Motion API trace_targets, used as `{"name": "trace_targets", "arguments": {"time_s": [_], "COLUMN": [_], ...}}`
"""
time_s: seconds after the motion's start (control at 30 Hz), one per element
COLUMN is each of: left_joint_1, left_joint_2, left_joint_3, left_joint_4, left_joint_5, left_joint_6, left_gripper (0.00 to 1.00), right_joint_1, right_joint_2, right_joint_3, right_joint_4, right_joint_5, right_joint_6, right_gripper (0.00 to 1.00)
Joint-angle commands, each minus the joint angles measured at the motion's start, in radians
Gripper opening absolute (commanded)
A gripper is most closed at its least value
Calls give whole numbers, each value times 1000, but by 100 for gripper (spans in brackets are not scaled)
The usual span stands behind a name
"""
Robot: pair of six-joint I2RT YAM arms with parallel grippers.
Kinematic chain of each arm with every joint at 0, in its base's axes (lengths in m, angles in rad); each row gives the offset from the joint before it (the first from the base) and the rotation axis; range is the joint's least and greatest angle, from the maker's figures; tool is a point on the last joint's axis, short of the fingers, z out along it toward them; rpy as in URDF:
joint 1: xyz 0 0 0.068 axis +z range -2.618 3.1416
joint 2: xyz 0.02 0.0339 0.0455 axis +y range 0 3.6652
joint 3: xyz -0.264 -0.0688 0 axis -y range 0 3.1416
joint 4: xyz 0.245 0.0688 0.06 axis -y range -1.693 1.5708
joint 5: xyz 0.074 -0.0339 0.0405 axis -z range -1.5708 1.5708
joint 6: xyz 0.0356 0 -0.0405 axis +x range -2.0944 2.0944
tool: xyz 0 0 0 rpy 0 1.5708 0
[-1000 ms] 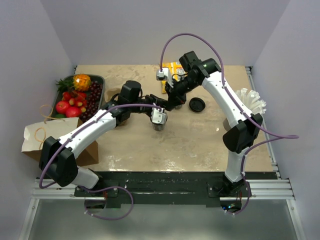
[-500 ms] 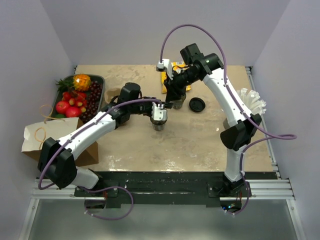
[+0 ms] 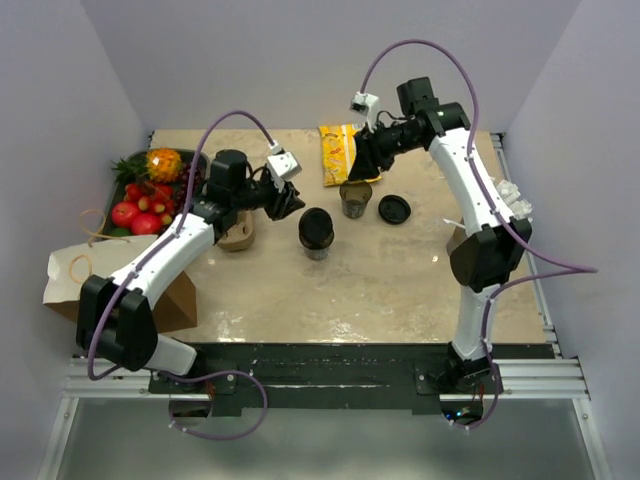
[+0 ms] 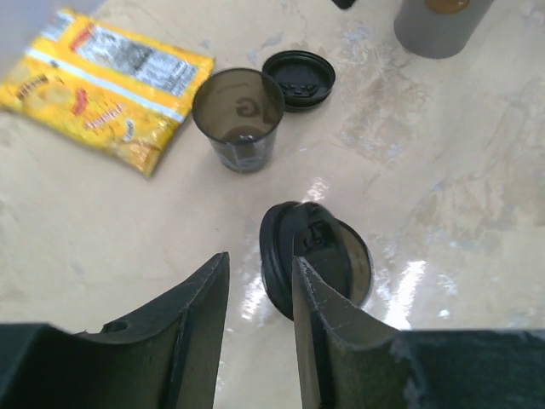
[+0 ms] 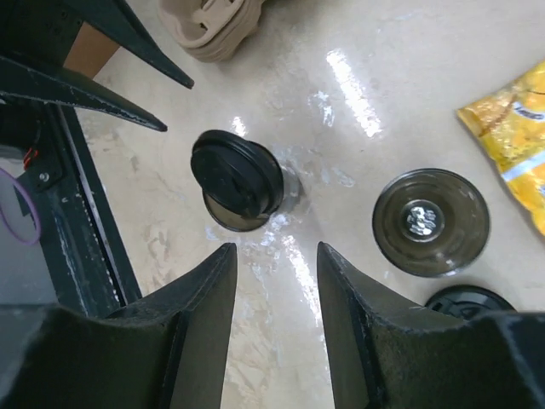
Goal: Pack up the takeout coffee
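The counter point(image 3: 400, 290) is a beige stone-look surface. At its near left corner stands a brown paper bag point(image 3: 85, 275), partly over the edge. Along the left edge, toward the far corner, there is a dark tray point(image 3: 200, 158) filled with fruit. Between the tray and the middle of the counter lies a cardboard cup carrier point(image 3: 238, 235). A yellow snack packet point(image 3: 338, 153) lies flat by the far edge, about in the middle.

The left claw point(image 3: 288, 198) hangs over the counter just left of the middle. Its two fingers are apart and nothing is between them. The right claw point(image 3: 362, 163) is above the packet near the far edge, also spread and holding nothing.

The coffee cup point(image 3: 316, 230) stands in the middle of the counter. A black lid point(image 4: 298, 251) sits on it crooked, tilted so that part of the rim shows on one side. A second cup point(image 3: 355, 198), dark and with no lid, stands between the first cup and the packet. Just beside it, toward the right edge, a loose black lid point(image 3: 394, 209) lies on the counter.
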Motion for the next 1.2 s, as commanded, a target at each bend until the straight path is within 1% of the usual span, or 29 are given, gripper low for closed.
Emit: {"name": "trace_targets", "arguments": {"time_s": [0.0,0.07,0.1,0.17,0.27,0.33,0.4,0.47,0.53,0.57,0.63,0.7,0.73,0.8,0.83,0.9,1.03,1.13,1.17], "left_joint_1": [29,31,31,31,31,31,32,34,38,40,49,60,60,63,63,64,67,67,67], "left_joint_2": [64,76,82,90,104,111,117,117,116,116,117,134,140,156,162,176,209,234,248], "left_joint_3": [31,22,7,0,3,2,0,-3,-7,-7,-18,-26,-26,-30,-33,-40,-32,-26,-24], "left_joint_4": [26,55,70,97,97,97,97,97,97,97,97,95,97,97,133,140,129,127,127], "left_joint_5": [133,156,157,156,148,139,136,130,112,87,29,24,27,27,33,45,70,93,93], "left_joint_6": [-279,-295,-345,-364,-376,-376,-374,-377,-379,-385,-410,-433,-439,-450,-451,-445,-433,-420,-420], "left_gripper": [40,40,40,40,46,49,50,51,53,54,57,59,62,64,65,66,67,67,67], "right_joint_1": [20,20,19,19,19,19,20,22,29,34,51,68,72,86,92,111,117,115,111], "right_joint_2": [55,69,80,92,95,74,55,35,35,32,11,-27,-35,-44,-43,-32,-23,-57,-70], "right_joint_3": [-5,2,2,3,-17,-81,-153,-191,-212,-218,-270,-334,-354,-392,-396,-390,-386,-445,-468], "right_joint_4": [14,20,20,20,28,54,121,182,195,206,238,295,328,361,374,376,346,324,322], "right_joint_5": [-57,-64,-68,-68,-56,-56,-58,-51,-44,-10,28,60,64,58,64,76,91,108,139], "right_joint_6": [13,13,13,13,-5,-7,13,51,77,90,152,226,264,364,380,390,390,358,352], "right_gripper": [47,47,47,47,47,48,48,48,48,48,48,48,49,50,50,54,54,54,54]}}
